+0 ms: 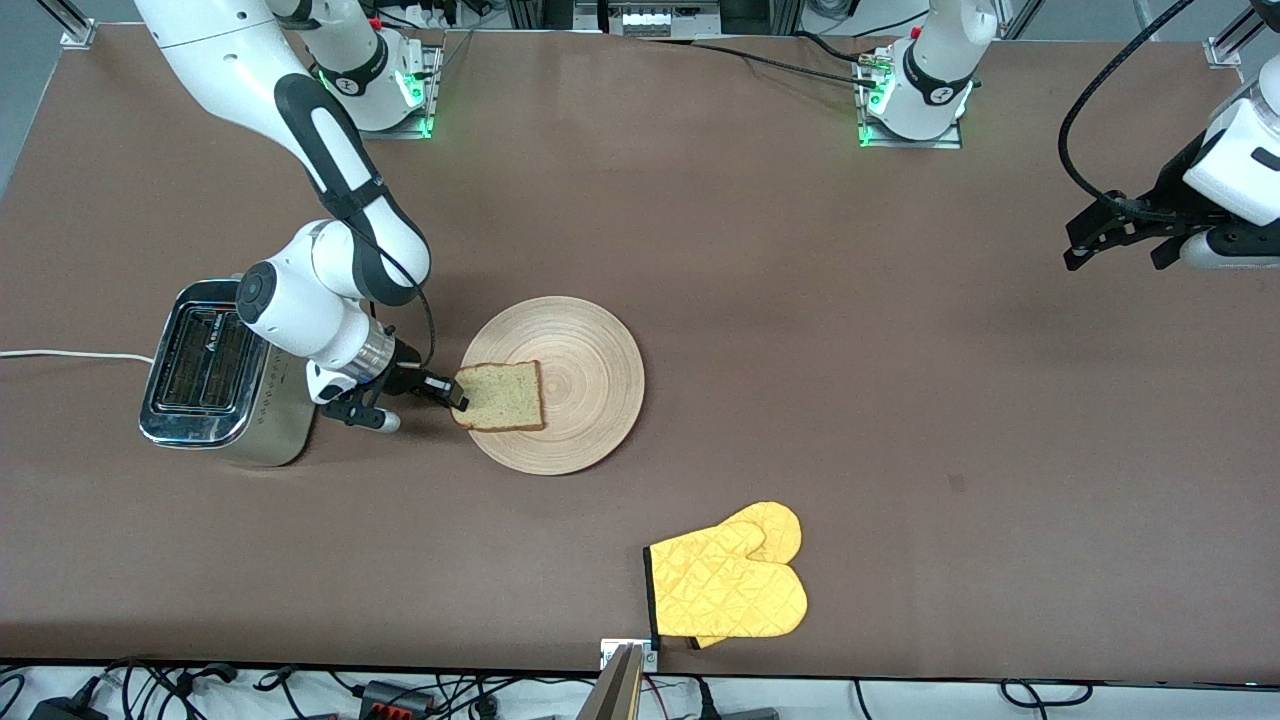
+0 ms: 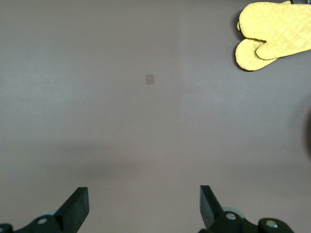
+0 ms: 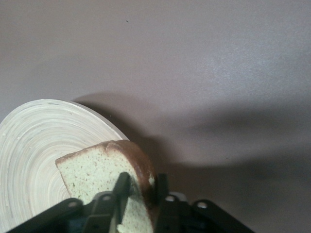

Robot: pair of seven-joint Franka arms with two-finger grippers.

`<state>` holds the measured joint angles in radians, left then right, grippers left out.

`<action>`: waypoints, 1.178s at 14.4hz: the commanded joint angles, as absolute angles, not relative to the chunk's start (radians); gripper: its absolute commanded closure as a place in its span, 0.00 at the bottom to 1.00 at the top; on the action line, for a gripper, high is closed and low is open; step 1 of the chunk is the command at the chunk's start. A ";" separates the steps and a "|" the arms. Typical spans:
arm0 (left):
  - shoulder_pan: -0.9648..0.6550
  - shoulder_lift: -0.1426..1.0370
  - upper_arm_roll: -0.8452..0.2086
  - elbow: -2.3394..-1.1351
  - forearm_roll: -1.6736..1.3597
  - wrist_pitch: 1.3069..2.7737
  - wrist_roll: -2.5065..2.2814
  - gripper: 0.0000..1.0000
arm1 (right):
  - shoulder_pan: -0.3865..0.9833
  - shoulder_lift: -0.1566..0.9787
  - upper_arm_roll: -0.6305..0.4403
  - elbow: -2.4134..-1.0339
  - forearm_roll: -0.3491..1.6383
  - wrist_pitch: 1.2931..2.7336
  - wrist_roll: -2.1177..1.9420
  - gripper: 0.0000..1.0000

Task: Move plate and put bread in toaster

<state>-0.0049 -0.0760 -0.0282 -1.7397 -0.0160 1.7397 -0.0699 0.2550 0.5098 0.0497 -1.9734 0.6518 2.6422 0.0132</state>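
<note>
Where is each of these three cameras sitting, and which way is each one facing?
Front view: high across the table, facing both arm bases; shows the toaster, both arms.
Left wrist view: on the waiting left arm, looking down past the open left gripper at bare table and yellow mitts.
Right wrist view: looks along the right gripper, pinching the bread on the plate.
Shared: front and right wrist views show bread and plate.

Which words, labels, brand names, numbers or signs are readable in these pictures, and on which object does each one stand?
No text can be read in any view.
Toaster: a small mark on its chrome top, too blurred to read.
Arm bases: a round logo on each, too small to read.
Plate, bread and yellow oven mitt: no lettering visible.
</note>
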 commanded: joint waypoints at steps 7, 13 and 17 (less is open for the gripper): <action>-0.006 -0.052 -0.031 -1.690 0.012 1.675 -0.054 0.00 | 0.258 0.479 0.049 -1.913 0.667 2.631 -0.020 1.00; -0.008 -0.052 -0.032 -1.687 0.011 1.671 -0.060 0.00 | 0.235 0.442 -0.058 -1.712 0.537 2.222 -0.008 1.00; -0.008 -0.052 -0.032 -1.686 0.011 1.671 -0.060 0.00 | 0.232 0.448 -0.135 -1.475 0.353 1.866 -0.002 1.00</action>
<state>-0.0053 -0.0669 -0.0293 -1.7223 -0.0042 1.6966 -0.0669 0.2322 0.4296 -0.1115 -1.6032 0.4353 2.0216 -0.0019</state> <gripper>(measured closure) 0.000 0.925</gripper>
